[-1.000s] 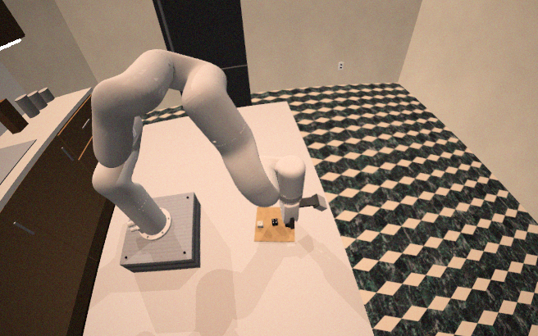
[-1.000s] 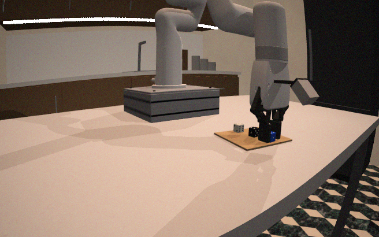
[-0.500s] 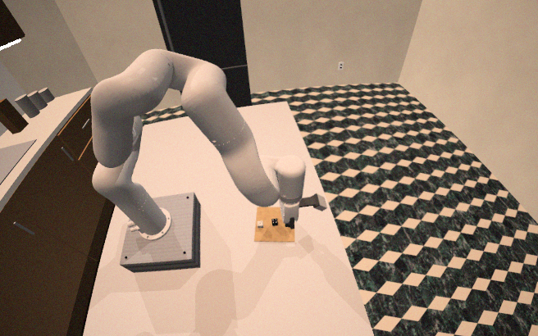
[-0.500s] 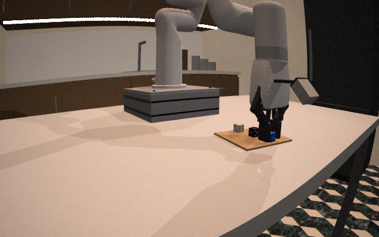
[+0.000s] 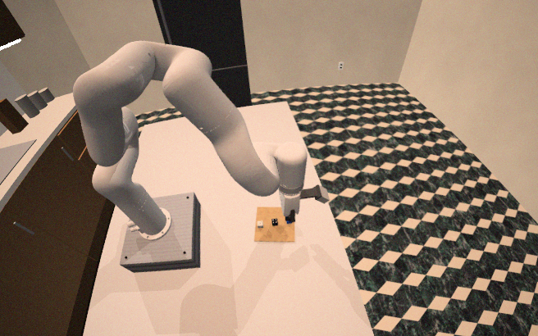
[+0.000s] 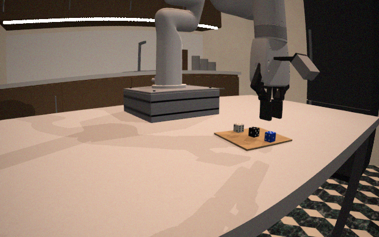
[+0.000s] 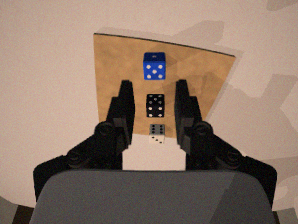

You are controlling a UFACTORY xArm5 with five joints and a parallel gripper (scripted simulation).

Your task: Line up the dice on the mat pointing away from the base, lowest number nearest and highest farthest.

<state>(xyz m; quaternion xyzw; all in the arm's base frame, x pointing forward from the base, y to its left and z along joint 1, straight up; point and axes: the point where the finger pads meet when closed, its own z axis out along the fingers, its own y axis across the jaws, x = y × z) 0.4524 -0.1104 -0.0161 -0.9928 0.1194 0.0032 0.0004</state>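
Three dice stand in a row on the tan mat (image 5: 275,238) (image 6: 251,144) (image 7: 113,56). The white die (image 5: 260,224) (image 6: 238,128) (image 7: 156,132) is nearest the base. The black die (image 5: 274,221) (image 6: 253,132) (image 7: 154,104) is in the middle. The blue die (image 5: 289,221) (image 6: 270,136) (image 7: 154,66) is farthest. All three lie flat and apart from each other. My gripper (image 5: 290,215) (image 6: 271,115) (image 7: 154,94) hangs a short way above the black and blue dice. Its fingers are apart and hold nothing.
The robot's grey base block (image 5: 164,233) (image 6: 170,102) stands on the table to the left of the mat. The table's right edge (image 5: 344,246) runs close past the mat. A kitchen counter with canisters (image 5: 34,100) lies beyond the base.
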